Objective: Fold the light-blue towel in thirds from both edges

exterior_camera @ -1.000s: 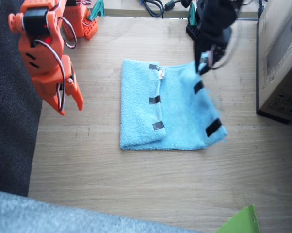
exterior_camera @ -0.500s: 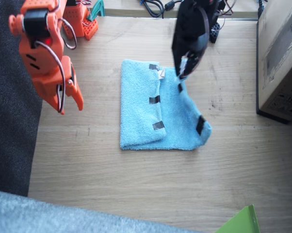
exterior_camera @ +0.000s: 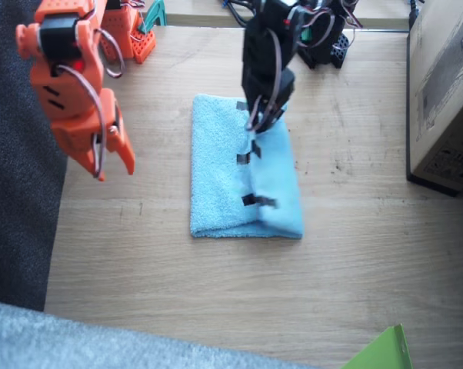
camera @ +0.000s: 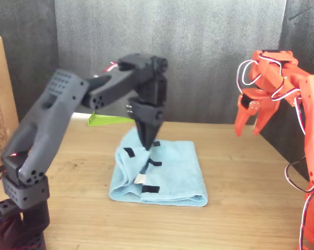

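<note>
The light-blue towel (exterior_camera: 216, 169) lies mid-table, its one edge folded in, with black tape strips (exterior_camera: 244, 158) along the middle. My black left gripper (exterior_camera: 256, 123) is shut on the other edge and holds it above the towel's centre line, so that flap drapes over the middle. In the front view the same gripper (camera: 146, 146) points straight down into the towel (camera: 172, 172). My orange right gripper (exterior_camera: 112, 165) hangs open in the air beside the towel, apart from it, and also shows in the front view as the right gripper (camera: 248, 129).
A cardboard box (exterior_camera: 447, 92) stands at the table's side beyond the left arm. A green sheet corner (exterior_camera: 381, 354) pokes in at the near edge. Dark carpet (exterior_camera: 16, 231) and greyish-blue fabric (exterior_camera: 62, 338) border the table. Orange parts (exterior_camera: 131, 34) sit at the back.
My left gripper has carried the towel's outer edge across towards the middle, and the flap now lies over the centre. The right arm has stayed still.
</note>
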`<state>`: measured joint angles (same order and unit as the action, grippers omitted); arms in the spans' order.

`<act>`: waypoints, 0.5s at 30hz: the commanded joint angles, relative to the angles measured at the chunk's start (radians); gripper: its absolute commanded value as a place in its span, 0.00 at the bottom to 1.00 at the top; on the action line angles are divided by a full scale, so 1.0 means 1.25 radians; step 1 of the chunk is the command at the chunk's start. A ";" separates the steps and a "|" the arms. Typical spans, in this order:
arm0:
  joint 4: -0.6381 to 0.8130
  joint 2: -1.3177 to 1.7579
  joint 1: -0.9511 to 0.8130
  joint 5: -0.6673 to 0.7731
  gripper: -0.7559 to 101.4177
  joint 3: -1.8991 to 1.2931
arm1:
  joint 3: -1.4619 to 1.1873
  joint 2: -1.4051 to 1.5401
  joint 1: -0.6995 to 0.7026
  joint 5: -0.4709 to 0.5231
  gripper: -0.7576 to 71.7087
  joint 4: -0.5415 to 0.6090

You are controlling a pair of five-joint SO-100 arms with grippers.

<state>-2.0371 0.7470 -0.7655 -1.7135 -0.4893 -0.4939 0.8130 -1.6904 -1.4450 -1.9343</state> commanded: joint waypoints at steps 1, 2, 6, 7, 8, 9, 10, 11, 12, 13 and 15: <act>-0.018 -0.001 0.032 -0.018 0.01 0.042 | -0.006 0.022 -0.013 -0.011 0.38 0.001; -0.018 -0.004 0.043 -0.023 0.03 0.049 | -0.006 0.020 -0.015 -0.011 0.38 0.001; -0.021 0.018 0.076 -0.053 0.26 0.066 | -0.006 0.017 -0.015 -0.011 0.39 -0.001; -0.022 0.032 0.077 -0.065 0.30 0.070 | -0.007 0.017 -0.015 -0.011 0.39 -0.001; -0.022 0.045 0.076 -0.072 0.31 0.080 | -0.007 0.017 -0.015 -0.010 0.39 -0.002; -0.022 0.061 0.072 -0.080 0.31 0.091 | -0.011 0.017 -0.015 -0.010 0.39 -0.002; -0.023 0.081 0.067 -0.087 0.32 0.096 | -0.017 0.020 -0.016 -0.010 0.39 -0.002; -0.023 0.107 0.059 -0.093 0.32 0.097 | -0.023 0.023 -0.018 -0.011 0.39 -0.001; -0.023 0.131 0.050 -0.098 0.32 0.097 | -0.033 0.028 -0.018 -0.012 0.39 0.001; -0.023 0.158 0.036 -0.102 0.32 0.098 | -0.048 0.036 -0.018 -0.012 0.39 0.007; -0.023 0.221 -0.013 -0.094 0.31 0.088 | -0.082 0.061 -0.018 -0.015 0.39 0.025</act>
<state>-2.0509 0.8805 -0.6980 -1.8239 -0.4050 -0.5660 0.8130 -1.7012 -1.4450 -1.9236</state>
